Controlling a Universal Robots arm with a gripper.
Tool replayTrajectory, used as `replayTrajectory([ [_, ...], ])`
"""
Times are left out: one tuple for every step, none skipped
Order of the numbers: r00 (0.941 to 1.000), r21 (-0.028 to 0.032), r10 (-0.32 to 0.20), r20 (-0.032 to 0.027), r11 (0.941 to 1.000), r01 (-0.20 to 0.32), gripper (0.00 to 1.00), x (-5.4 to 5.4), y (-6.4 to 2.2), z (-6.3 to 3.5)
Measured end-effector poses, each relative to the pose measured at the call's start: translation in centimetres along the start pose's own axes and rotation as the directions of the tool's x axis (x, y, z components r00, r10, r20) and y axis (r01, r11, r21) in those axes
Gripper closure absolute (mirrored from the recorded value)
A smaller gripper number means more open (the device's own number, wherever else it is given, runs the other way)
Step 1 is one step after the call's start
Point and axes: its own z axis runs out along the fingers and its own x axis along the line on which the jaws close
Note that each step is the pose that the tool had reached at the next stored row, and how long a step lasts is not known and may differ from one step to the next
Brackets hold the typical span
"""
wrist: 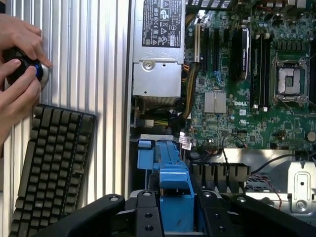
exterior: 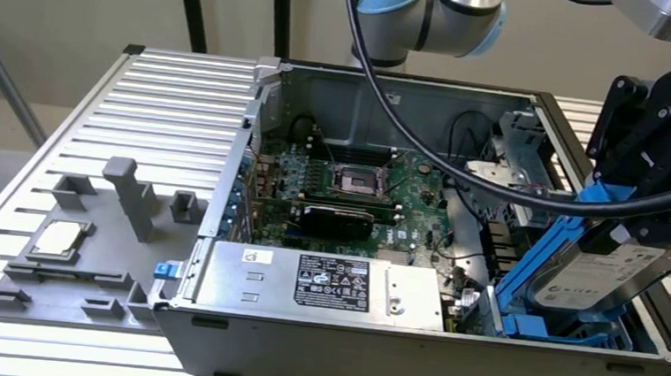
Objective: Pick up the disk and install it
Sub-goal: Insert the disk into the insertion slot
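Observation:
The disk (exterior: pixel 599 276), a silver-grey drive with a white label in a bright blue carrier, hangs tilted over the front corner of the open computer case (exterior: pixel 337 348) at the exterior view's right. Its lower end dips into the blue drive bay (exterior: pixel 545 327). My gripper (exterior: pixel 631 225) is shut on the disk's upper end. In the wrist view the blue carrier (wrist: pixel 175 190) sits between my black fingers (wrist: pixel 143 212), above the blue bay (wrist: pixel 158 153) beside the motherboard (wrist: pixel 247 98).
The large silver box with the black-and-white label (exterior: pixel 323 280) lies along the case front. A grey tray (exterior: pixel 20 295) holds a small square chip (exterior: pixel 58 238). My black cable (exterior: pixel 433 150) loops over the case. A person's hands (wrist: pixel 19 69) hold a knob beside a keyboard (wrist: pixel 49 168).

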Motion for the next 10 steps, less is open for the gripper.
replayTrajectory([
  [1.0000,0.0000,0.000,0.0000,1.0000,0.000,0.67,-0.01,-0.01,0.03],
  [1.0000,0.0000,0.000,0.0000,1.0000,0.000,0.67,-0.02,-0.01,0.07],
  [1.0000,0.0000,0.000,0.0000,1.0000,0.000,0.67,-0.03,-0.02,0.11],
  [1.0000,0.0000,0.001,0.0000,1.0000,-0.001,0.67,-0.05,-0.03,0.15],
  [1.0000,0.0000,0.001,0.0000,1.0000,-0.001,0.67,-0.07,-0.03,0.18],
  [1.0000,0.0000,0.002,0.0001,1.0000,-0.002,0.67,-0.09,-0.03,0.22],
  [1.0000,0.0000,0.003,0.0001,1.0000,-0.003,0.67,-0.11,-0.04,0.25],
  [1.0000,0.0000,0.003,0.0002,1.0000,-0.003,0.67,-0.14,-0.04,0.28],
  [1.0000,0.0001,0.004,0.0003,1.0000,-0.004,0.67,-0.16,-0.04,0.32],
  [1.0000,0.0000,0.004,0.0003,1.0000,-0.004,0.67,-0.19,-0.05,0.36],
])
